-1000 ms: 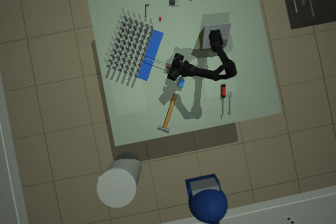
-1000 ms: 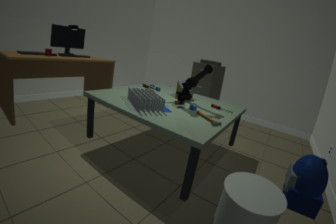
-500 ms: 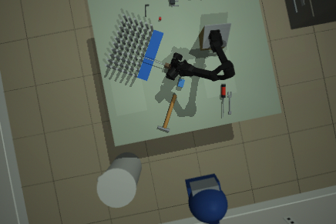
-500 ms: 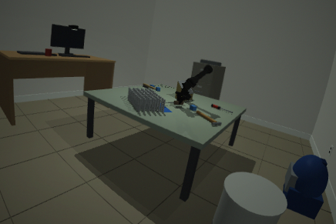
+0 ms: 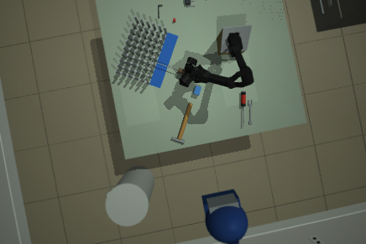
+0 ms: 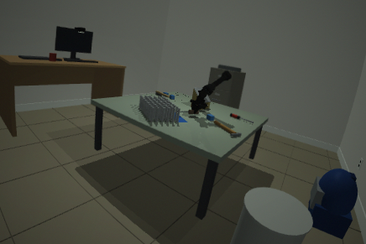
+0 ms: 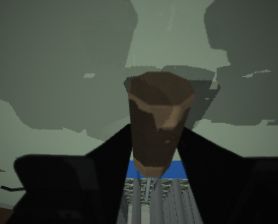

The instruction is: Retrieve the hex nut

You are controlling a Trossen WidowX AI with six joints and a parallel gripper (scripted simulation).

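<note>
My gripper (image 5: 181, 71) (image 6: 193, 111) (image 7: 153, 128) is shut on a tool's brown wooden handle (image 7: 159, 120). A thin shaft runs from the handle across the blue taped strip (image 5: 169, 44) (image 6: 182, 120) (image 7: 174, 170) toward the spacers. In the top view, two thin lines cross the strip; which is shaft and which is shadow is unclear. The grey metal spacers (image 5: 140, 49) (image 6: 159, 110) (image 7: 156, 202) stand in dense rows behind the strip, and the gripper is in front of it. The shaft's tip and the hex nut cannot be made out.
A blue block (image 5: 197, 90) (image 6: 210, 117) lies beside the gripper, near a hammer (image 5: 185, 120) (image 6: 224, 127). A red screwdriver (image 5: 243, 99) (image 6: 235, 116) and a wrench (image 5: 250, 112) lie beyond. A hex key (image 5: 159, 11) and a small red cube (image 5: 174, 20) lie near the field.
</note>
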